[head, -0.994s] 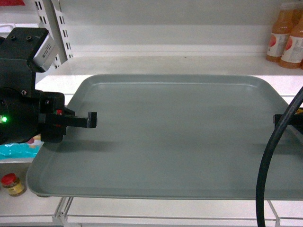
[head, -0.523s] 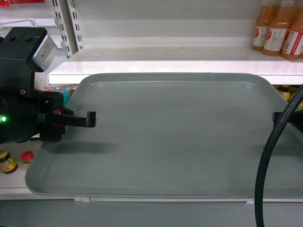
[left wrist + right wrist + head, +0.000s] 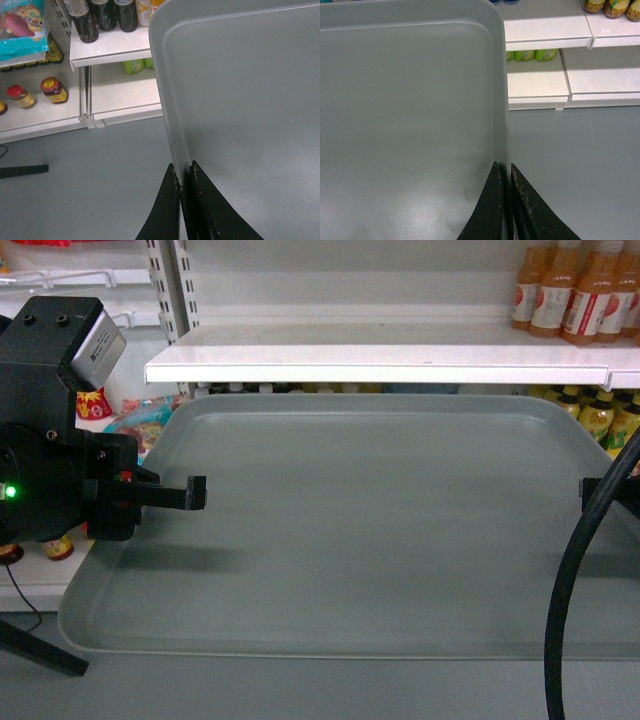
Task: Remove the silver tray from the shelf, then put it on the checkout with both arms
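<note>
The tray [image 3: 380,530] was held level in the air, clear of the shelf [image 3: 400,360] at 12 o'clock. Its 9 o'clock rim was clamped by the left gripper [image 3: 185,200], and its 3 o'clock rim by the right gripper [image 3: 505,200]. Bottles [image 3: 570,290] were seen on the shelf at 1 o'clock.

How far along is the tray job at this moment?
Done: the large grey-silver metal tray is off the white shelf board, with bare floor below it in both wrist views. In hand: the left end effector and right end effector each pinch a side rim. Left: setting it on the checkout, which is not in view.
</note>
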